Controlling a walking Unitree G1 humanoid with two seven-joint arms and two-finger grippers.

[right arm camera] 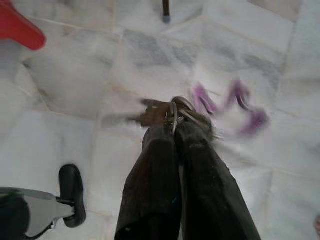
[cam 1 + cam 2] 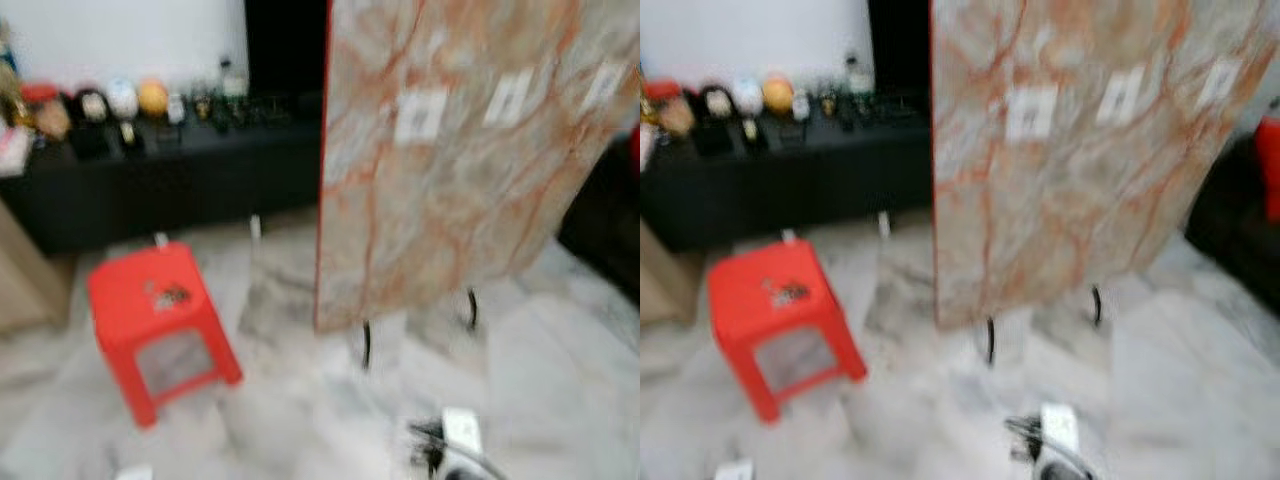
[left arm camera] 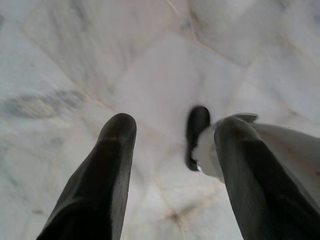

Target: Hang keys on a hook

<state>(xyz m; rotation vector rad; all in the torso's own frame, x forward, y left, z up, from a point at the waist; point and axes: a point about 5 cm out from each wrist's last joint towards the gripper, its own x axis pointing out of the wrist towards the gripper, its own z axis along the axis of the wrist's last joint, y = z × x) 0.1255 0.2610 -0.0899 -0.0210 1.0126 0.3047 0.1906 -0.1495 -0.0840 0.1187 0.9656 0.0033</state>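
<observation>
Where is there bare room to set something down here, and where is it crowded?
The red stool has free top around a small dark item. Bare marble floor spreads between the stool and the marble panel, and right of the panel's legs. The black shelf is crowded. The right pincer holds keys.

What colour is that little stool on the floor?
Red: the stool shows best in the left eye view.

Marble floor (image 2: 560, 380) — red stool (image 2: 150, 300), marbled panel (image 2: 450, 150)
</observation>
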